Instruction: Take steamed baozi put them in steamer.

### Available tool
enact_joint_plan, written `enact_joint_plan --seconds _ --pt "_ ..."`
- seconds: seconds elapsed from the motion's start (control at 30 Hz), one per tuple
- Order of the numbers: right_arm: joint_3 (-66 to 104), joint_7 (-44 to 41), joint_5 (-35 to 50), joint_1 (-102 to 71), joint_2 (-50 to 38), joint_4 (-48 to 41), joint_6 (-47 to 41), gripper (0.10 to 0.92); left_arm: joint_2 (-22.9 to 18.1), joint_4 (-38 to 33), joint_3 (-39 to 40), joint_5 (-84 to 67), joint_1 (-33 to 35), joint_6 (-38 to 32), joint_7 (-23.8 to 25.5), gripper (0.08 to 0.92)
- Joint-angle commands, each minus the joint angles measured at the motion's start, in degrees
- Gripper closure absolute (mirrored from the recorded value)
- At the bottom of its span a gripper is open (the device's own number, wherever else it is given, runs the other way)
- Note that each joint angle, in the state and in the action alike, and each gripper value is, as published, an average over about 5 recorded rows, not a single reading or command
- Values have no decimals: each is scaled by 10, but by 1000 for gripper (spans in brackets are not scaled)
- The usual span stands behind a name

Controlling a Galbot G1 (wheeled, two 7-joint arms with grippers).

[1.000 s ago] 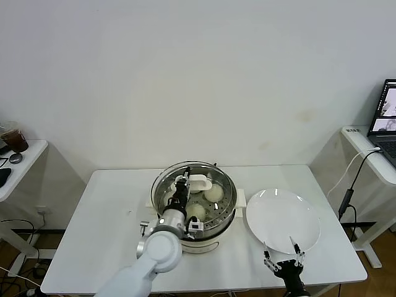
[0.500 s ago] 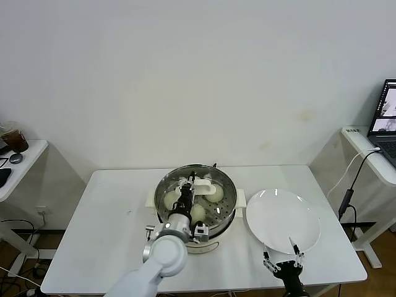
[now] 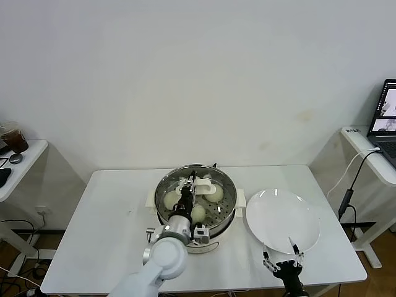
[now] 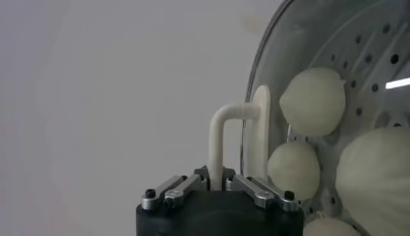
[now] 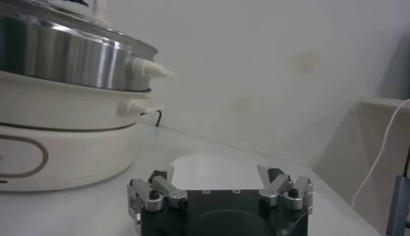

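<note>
- Plain white wall behind, white bench [image 3: 111,235] out front with a good stretch of bare top on its left half, from the near edge to the far edge.
- Off to the far left there's a side table [image 3: 18,164] with a cup on it, well apart from the bench.
- The left gripper [image 3: 189,189] reaches in over the steamer [image 3: 195,207], which sits about mid-bench, closer to the back edge than the front. Its jaws sit either side of the white handle [image 4: 221,138] of the glass lid [image 4: 256,115]. Can't tell if they're actually pinching it or just slightly apart around it.
- The lid lies over the steamer's top. Through it the wrist view shows the steamed baozi [image 4: 312,101] on the perforated tray, four pale buns packed near each other, one just beside the handle's foot.
- Right of the steamer is the white plate [image 3: 283,221], bare, just beside the steamer's rim without touching. Its right edge is near the bench's right edge.
- The right gripper [image 3: 283,258] hangs low at the front edge of the bench, just off the plate's near rim, jaws spread wide with nothing between them.
- Far right: another desk with a laptop [image 3: 385,117] and a cable hanging down, apart from the bench.
</note>
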Motion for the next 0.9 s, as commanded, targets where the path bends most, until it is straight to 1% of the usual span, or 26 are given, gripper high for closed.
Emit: enact_joint_plan --seconds 0.03,0.1,0.13,0.3,0.37,0.4,0.5,0.53,0.57,0.63,0.73,0.83,0.9 --pt "1 -1 0 0 0 0 -1 203 9 -100 -34 -43 87 -13 -30 628" --pt "2 -1 0 0 -1 0 -1 203 17 -138 -49 -77 122 -23 -40 576" --pt "2 -1 0 0 -2 0 -1 203 22 -158 -59 -102 142 -32 -53 541" --pt "-1 -2 0 2 -1 -1 -2 203 38 -237 -128 -260 265 -109 -145 402" --pt "-2 -2 0 2 0 0 -2 203 42 -262 -172 -371 330 -160 -179 342" --pt "-2 -2 0 1 0 0 -1 203 41 -269 -202 -439 363 -204 -191 316" --pt "1 -2 2 -3 -1 5 0 203 22 -269 -301 -616 455 -343 -236 234" --pt "2 -2 4 -5 -2 7 -1 203 16 -266 -332 -659 482 -380 -248 210" --pt "3 -2 9 -9 -3 11 -3 203 11 -265 -353 -695 503 -396 -257 196" --pt "0 -4 25 -18 -10 20 -11 203 7 -266 -383 -763 541 -403 -260 182" --pt "-15 -11 62 -36 -25 37 -31 203 5 -260 -395 -834 578 -396 -259 178" --pt "-31 -19 86 -55 -40 51 -48 203 1 -237 -395 -880 596 -399 -258 177" --pt "-39 -21 92 -65 -46 59 -58 203 -6 -207 -393 -903 600 -411 -251 177"
